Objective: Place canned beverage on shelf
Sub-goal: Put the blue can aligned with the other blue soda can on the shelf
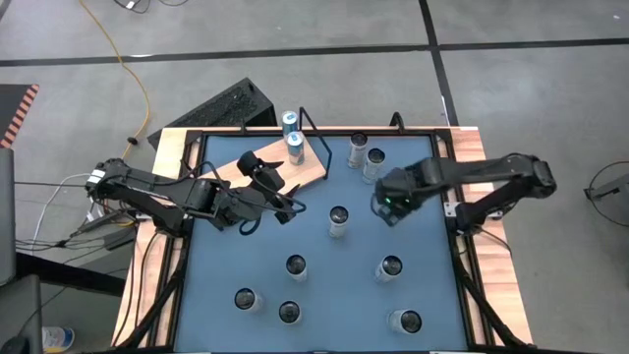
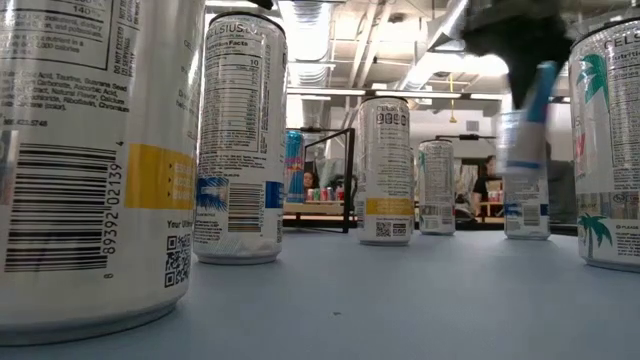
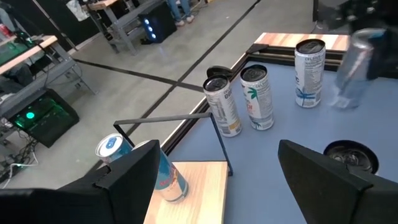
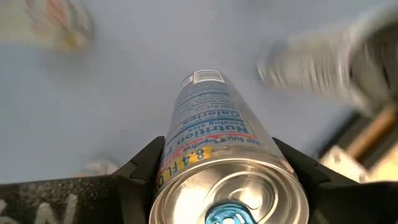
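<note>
The right gripper clasps a can between its fingers, lifted off the blue table near two standing cans. The left gripper hangs spread and empty beside the shelf, where two blue-topped cans stand. Loose cans dot the table between them. The right wrist view shows the grip.
</note>
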Controlling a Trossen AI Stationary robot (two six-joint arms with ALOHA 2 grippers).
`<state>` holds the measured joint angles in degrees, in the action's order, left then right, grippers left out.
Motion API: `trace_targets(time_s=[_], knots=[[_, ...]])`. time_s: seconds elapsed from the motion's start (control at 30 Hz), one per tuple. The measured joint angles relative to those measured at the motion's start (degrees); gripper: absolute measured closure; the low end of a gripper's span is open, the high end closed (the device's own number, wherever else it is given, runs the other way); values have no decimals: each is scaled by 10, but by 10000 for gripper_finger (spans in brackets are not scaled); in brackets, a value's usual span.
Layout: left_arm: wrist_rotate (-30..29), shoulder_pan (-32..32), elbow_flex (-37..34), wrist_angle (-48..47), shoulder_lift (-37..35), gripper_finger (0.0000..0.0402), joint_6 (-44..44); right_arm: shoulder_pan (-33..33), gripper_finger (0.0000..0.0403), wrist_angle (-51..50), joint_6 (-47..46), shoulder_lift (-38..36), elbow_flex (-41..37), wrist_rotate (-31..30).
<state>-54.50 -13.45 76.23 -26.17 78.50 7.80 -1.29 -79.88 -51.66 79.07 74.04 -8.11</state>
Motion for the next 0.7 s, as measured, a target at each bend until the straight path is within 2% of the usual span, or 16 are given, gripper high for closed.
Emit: trace_targets(time_s=[0.2,0.4,0.7], knots=[[0,0,0,-1,0,88,0,48,188,41,103,70,74,-15],[-1,0,0,-1,0,88,0,89,187,60,185,164,185,-44],[-4,0,0,-6,0,88,-13,118,186,58,254,316,370,-51]])
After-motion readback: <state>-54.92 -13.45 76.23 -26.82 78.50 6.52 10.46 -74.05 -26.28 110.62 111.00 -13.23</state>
